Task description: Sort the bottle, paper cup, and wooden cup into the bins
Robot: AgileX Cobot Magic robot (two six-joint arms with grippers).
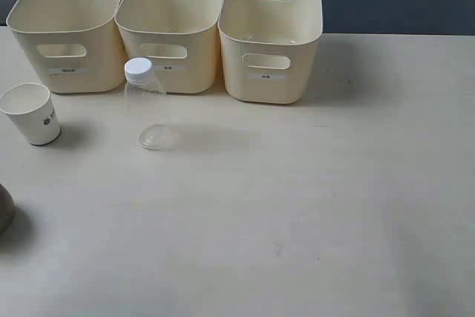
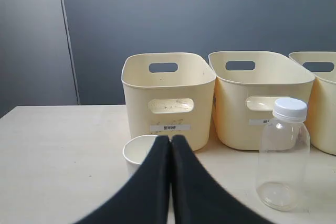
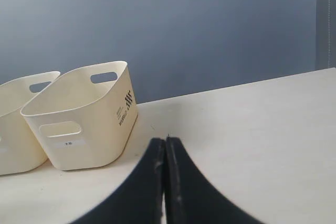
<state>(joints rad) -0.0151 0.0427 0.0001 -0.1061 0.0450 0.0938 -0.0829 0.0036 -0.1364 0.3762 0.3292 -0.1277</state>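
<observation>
1. The bottle [image 1: 146, 104] was clear, thin-walled plastic with a white ribbed screw cap. It stood upright on the pale, matte surface [image 1: 312, 206], just in front of the gap between the left and middle bins, apart from both.
2. The paper cup [image 1: 31, 113] was white and tapered, with a rolled rim and a small dark printed mark on its side. It stood upright, mouth up, to the left of the bottle and in front of the left bin [image 1: 68, 27].
3. The wooden cup [image 1: 4, 208] showed only as a rounded, dull grey-brown sliver at the left edge of the exterior view, nearer the camera than the paper cup.
4. The bins were three alike cream plastic tubs with rounded corners, smooth walls, oval handle cutouts and small white front labels. The middle bin [image 1: 171, 27] and right bin [image 1: 271, 35] stood in one row with the left bin, sides nearly touching.
5. The left claw [image 2: 171, 141] was clenched on nothing, its black fingers pressed together, with the paper cup's rim just behind the tips.
6. The right claw [image 3: 166, 142] was likewise clenched and empty, over bare surface beside the right bin.
</observation>
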